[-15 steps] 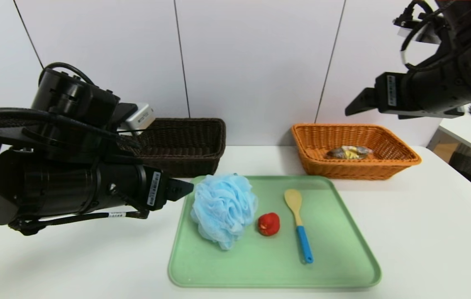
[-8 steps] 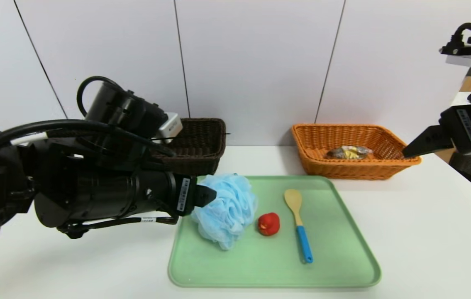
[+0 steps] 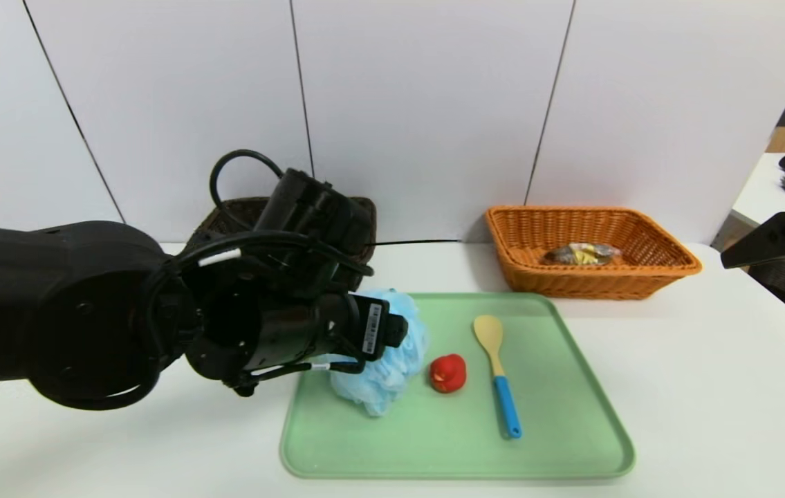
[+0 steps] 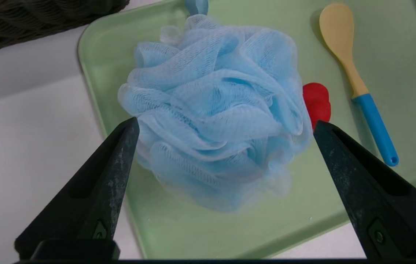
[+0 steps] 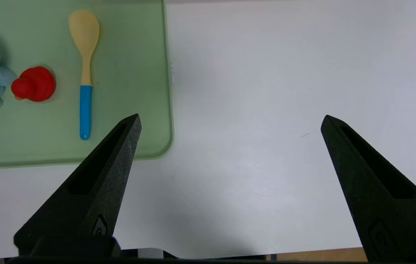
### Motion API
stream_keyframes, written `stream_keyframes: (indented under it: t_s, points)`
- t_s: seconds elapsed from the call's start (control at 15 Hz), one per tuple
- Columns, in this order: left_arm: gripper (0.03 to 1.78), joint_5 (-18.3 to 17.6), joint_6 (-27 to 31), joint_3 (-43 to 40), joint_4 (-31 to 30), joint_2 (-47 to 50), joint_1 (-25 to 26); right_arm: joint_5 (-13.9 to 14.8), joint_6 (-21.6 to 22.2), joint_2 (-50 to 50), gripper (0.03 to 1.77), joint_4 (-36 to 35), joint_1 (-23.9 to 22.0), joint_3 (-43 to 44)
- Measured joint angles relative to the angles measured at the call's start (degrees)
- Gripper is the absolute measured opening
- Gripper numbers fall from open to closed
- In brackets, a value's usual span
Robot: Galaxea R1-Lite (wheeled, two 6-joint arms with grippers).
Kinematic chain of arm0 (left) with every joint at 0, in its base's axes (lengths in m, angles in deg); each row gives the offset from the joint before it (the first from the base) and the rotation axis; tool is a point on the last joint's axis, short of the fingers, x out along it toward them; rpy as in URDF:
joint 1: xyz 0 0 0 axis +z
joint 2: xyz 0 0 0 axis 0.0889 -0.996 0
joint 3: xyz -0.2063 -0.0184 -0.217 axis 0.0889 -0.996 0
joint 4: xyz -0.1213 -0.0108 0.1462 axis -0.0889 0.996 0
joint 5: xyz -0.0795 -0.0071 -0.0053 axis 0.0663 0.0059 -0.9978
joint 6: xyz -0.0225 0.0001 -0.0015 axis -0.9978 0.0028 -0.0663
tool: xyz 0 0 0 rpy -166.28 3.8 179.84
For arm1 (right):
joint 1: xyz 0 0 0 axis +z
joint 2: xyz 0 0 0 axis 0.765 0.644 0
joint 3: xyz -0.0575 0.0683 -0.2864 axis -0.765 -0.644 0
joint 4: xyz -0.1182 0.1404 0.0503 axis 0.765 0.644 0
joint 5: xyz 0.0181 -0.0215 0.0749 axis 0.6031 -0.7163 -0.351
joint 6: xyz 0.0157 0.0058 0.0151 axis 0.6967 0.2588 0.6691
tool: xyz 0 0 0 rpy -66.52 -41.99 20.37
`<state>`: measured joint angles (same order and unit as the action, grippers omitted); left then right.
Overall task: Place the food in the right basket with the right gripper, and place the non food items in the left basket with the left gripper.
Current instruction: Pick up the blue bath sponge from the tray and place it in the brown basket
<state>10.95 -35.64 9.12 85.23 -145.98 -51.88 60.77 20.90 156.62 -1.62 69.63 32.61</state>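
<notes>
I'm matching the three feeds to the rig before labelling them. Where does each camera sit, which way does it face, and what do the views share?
Head view: from the robot's head, looking forward and down at the green tray and both baskets; left arm fills the near left, right gripper at the right edge.
Left wrist view: looks past the open left gripper at the blue bath pouf.
Right wrist view: open right gripper over bare white table.
Shared: all three show the tray, pouf, red toy and spoon.
</notes>
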Motion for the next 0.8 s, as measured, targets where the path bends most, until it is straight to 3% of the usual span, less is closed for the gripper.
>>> stream_keyframes:
  t_s: [0.8]
  points:
    - [1.69,0.41,0.57,5.10,0.02,-9.86,-0.51,-0.28,0.06,-3.12,1.69,-0.24,-1.01,-2.95]
